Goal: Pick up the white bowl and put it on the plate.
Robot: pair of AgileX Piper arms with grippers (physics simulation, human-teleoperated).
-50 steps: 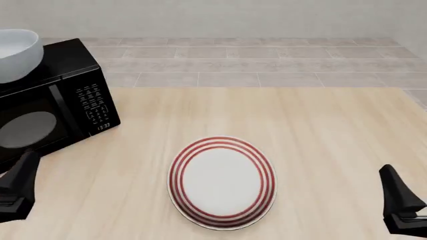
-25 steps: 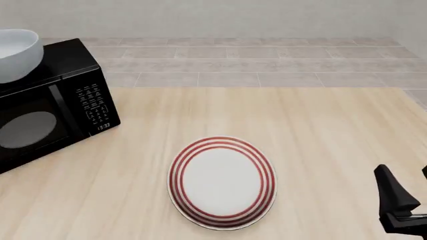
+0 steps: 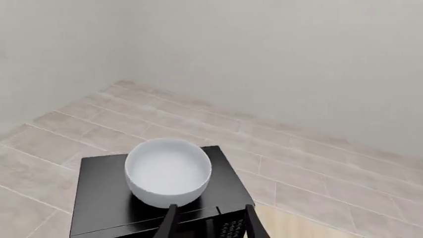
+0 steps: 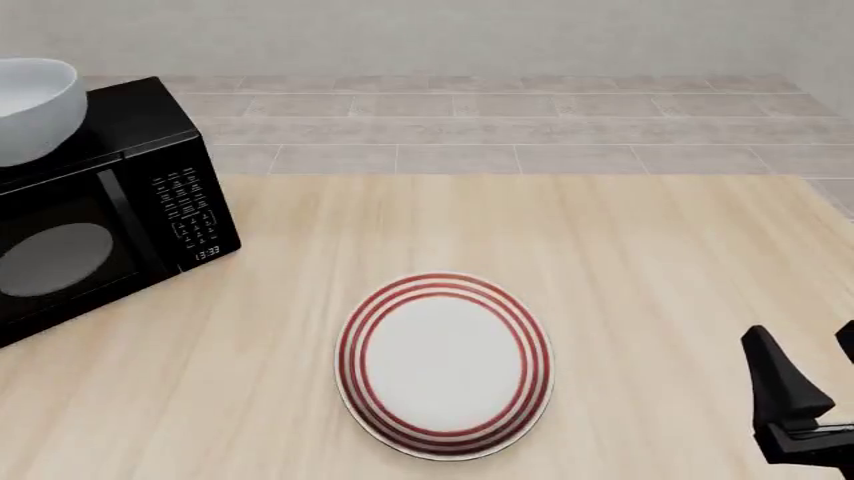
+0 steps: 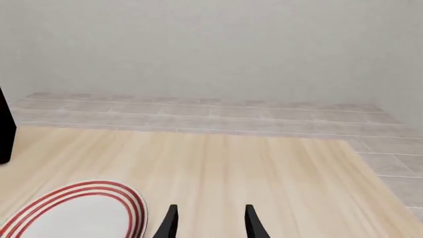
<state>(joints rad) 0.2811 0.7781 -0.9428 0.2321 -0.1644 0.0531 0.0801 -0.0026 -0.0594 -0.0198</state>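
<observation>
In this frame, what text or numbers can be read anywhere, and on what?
"13:33": approximate reading of the tiny clock display on the microwave control panel.
Microwave keypad labels: too small to read.
White bowl, plate, table: no text.

Quick count, all placed relative to the microwave. 1 microwave is seen, black, at the far left of the table, w/ a keypad and clock on its front. 1 white bowl is counted, sat right on top of the microwave. 1 plate w/ 3 red rings is counted, flat on the tabletop, well apart from the microwave, nearer and to its right. 2 grippers are counted: left gripper seen only in its wrist cam, above the microwave; right gripper far off past the plate. 1 table total.
</observation>
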